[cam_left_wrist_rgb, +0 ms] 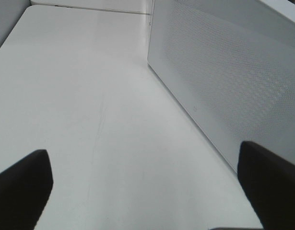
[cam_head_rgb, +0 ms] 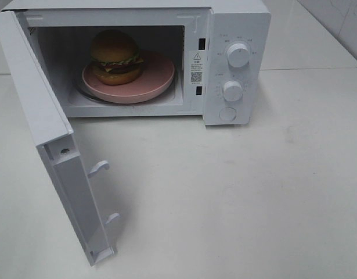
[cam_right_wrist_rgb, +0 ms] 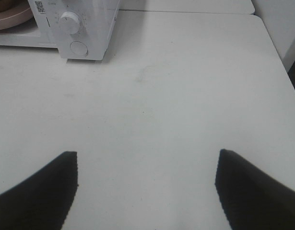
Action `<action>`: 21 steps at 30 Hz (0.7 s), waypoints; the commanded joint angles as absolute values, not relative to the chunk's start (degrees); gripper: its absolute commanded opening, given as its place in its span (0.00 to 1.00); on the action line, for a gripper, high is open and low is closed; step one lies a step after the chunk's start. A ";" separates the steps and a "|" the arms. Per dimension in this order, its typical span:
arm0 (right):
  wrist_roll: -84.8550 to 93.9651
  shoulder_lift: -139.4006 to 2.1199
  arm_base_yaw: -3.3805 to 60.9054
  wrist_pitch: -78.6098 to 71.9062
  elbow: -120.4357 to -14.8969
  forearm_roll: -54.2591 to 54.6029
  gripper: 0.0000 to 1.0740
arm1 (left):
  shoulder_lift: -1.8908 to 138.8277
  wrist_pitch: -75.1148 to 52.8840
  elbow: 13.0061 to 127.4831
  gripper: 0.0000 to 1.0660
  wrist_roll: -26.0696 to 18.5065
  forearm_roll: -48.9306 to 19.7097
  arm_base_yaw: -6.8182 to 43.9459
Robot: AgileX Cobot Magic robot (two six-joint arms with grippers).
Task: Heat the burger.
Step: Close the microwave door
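Bright, even light on the white table (cam_head_rgb: 253, 192); soft shadow under the microwave (cam_head_rgb: 248, 29); slight blur

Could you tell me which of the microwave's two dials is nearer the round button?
The lower dial, directly above the round button; the upper dial is farther, with the lower one between.

You have a smooth white table (cam_head_rgb: 236, 192) with a soft sheen and faint scuffs. The microwave (cam_head_rgb: 239, 23) looks like satin white plastic, its door (cam_left_wrist_rgb: 233, 81) finely dotted. The pink plate (cam_head_rgb: 158, 78) looks smooth and matt; the burger (cam_head_rgb: 114, 55) bun shines slightly.
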State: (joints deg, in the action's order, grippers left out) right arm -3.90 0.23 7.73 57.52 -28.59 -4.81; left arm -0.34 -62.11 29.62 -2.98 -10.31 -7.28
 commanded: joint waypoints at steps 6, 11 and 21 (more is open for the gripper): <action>-3.38 1.78 7.39 57.18 -28.48 -4.87 0.70 | -1.26 -60.85 29.56 0.96 -2.23 -10.66 -7.16; -3.38 1.78 7.39 57.18 -28.48 -4.87 0.70 | 2.58 -57.81 31.51 0.94 -2.23 -10.83 -7.16; -3.38 1.78 7.39 57.18 -28.48 -4.87 0.70 | 10.94 -44.29 30.37 0.35 -2.23 -10.14 -7.16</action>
State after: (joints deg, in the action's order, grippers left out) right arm -3.90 0.23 7.73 57.52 -28.59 -4.81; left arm 9.34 -48.01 31.00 -2.58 -10.14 -7.28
